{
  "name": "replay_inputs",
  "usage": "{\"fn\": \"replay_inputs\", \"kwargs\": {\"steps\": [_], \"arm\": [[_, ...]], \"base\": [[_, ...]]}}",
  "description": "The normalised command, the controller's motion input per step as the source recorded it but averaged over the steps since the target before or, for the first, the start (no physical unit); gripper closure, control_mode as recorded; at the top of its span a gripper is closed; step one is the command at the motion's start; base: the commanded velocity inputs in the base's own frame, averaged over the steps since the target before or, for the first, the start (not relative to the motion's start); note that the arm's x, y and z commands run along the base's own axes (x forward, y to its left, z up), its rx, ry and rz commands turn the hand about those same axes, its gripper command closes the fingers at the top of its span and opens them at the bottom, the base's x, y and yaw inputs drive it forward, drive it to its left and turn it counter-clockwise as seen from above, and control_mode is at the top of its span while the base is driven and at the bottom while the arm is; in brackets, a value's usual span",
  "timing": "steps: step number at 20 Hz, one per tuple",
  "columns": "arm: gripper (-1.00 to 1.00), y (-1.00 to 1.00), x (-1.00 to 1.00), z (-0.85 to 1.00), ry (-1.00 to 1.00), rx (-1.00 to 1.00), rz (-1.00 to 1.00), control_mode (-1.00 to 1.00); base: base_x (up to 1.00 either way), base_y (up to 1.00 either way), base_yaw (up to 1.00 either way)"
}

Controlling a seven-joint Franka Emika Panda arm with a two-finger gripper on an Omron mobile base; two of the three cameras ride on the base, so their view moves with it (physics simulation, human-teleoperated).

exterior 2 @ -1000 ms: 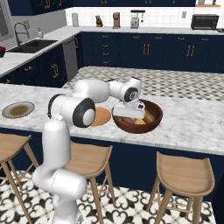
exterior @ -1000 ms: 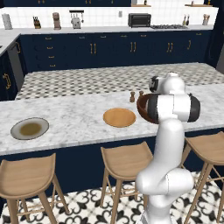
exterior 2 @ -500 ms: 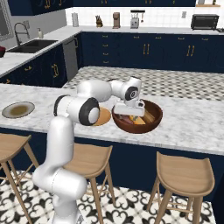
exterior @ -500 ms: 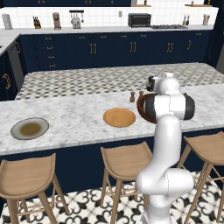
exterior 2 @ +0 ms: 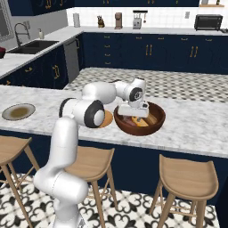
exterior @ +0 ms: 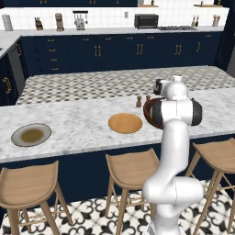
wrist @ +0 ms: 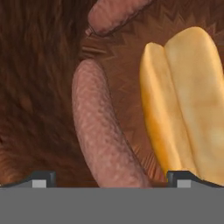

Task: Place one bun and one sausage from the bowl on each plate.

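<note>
Spanning the marble island counter (exterior: 73,124), largest first: glossy reddish-brown bowl (exterior 2: 156,122), orange-tan plate (exterior: 125,123) beside it, grey plate (exterior: 31,134) well apart. Inside the bowl, the gripper (wrist: 109,180) spreads wide astride a pink sausage (wrist: 103,135), a yellow split bun (wrist: 186,103) alongside.

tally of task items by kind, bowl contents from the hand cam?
Sausages: 2 (near sausage, far sausage)
Buns: 1 visible (bun)
Bowls: 1 (bowl)
Plates: 2 (orange plate, grey plate)
Total: 6
</note>
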Motion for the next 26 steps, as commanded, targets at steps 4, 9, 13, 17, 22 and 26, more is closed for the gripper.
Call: {"fn": "replay_inputs", "kwargs": {"steps": [4,9,13,17,22,26], "arm": [[-1.0,-0.01,0.07,-0.3,-0.02,0.0,0.05,-1.0],[-1.0,0.01,0.0,-0.42,0.03,0.0,0.03,-1.0],[1.0,0.16,-0.01,-0.13,0.01,0.0,0.0,-1.0],[1.0,0.33,-0.17,-0.09,0.04,0.0,0.0,-1.0],[1.0,0.0,-0.15,-0.25,0.0,0.03,0.0,-1.0],[1.0,0.0,0.02,0.1,-0.01,0.0,0.0,-1.0]], "base": [[0.0,0.0,0.0],[0.0,0.0,0.0],[0.0,0.0,0.0],[0.0,0.0,0.0],[0.0,0.0,0.0],[0.0,0.0,0.0]]}}
